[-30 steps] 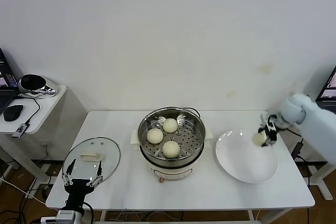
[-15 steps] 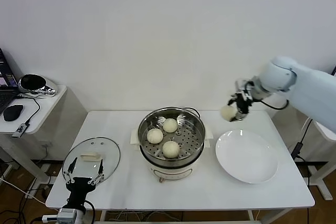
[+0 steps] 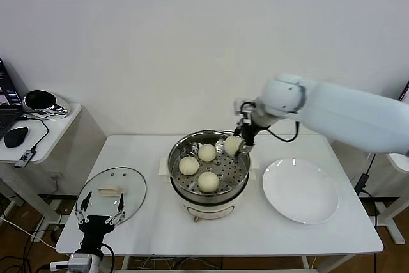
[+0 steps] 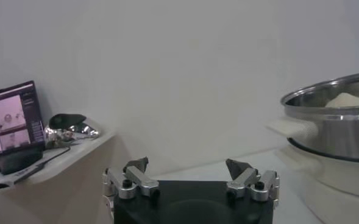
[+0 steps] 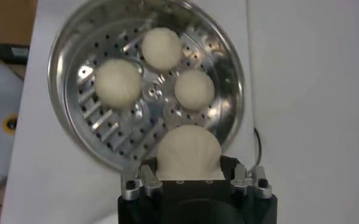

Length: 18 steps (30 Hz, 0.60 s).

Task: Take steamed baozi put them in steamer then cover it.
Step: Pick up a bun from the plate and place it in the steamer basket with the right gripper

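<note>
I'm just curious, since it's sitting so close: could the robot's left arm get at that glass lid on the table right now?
Probably yes. The left gripper hangs open at the table's near edge by the cover, whose handle lies bare with nothing over it.

Smooth white arm (image 3: 345, 112), black gripper (image 3: 238, 144), silver screws

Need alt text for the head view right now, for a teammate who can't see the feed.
The right gripper holds a fourth steamed baozi over the far right edge of the open steamer, where three baozi sit on the perforated tray. The plate lies on the table to its right. The cover lies at the table's left end, with the open left gripper by it.
</note>
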Each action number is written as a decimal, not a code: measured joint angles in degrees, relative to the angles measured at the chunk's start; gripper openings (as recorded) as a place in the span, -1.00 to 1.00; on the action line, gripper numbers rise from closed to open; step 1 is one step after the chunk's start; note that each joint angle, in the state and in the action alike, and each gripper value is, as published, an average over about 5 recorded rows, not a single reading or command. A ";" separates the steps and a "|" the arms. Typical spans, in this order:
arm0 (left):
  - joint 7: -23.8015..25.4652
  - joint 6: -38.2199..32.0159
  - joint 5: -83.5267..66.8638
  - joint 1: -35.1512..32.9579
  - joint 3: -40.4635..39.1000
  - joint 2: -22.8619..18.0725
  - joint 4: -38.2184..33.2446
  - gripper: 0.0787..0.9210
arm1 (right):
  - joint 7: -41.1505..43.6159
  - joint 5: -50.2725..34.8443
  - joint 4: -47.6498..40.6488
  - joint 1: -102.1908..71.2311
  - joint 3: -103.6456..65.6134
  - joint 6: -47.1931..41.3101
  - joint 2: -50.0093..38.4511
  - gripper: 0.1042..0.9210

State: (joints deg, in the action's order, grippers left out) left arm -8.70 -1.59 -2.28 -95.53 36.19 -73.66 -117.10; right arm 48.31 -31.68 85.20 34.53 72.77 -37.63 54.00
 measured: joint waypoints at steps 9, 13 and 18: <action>-0.02 -0.14 -0.21 -0.07 -0.08 -0.38 -0.18 0.77 | -1.66 0.38 -3.43 -3.60 0.90 -2.16 4.37 0.31; -0.03 -0.15 -0.24 -0.27 -0.09 -0.19 -0.41 0.77 | -2.14 1.44 -4.80 -5.13 0.88 -2.70 5.11 0.31; -0.03 -0.16 -0.40 -0.34 0.05 0.04 -0.59 0.77 | -2.62 2.59 -5.77 -6.88 0.63 -3.16 5.73 0.32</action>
State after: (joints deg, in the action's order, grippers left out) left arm -8.73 -1.74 -2.67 -95.87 36.24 -73.62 -117.69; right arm 45.69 -29.09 79.42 27.64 73.40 -40.79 59.74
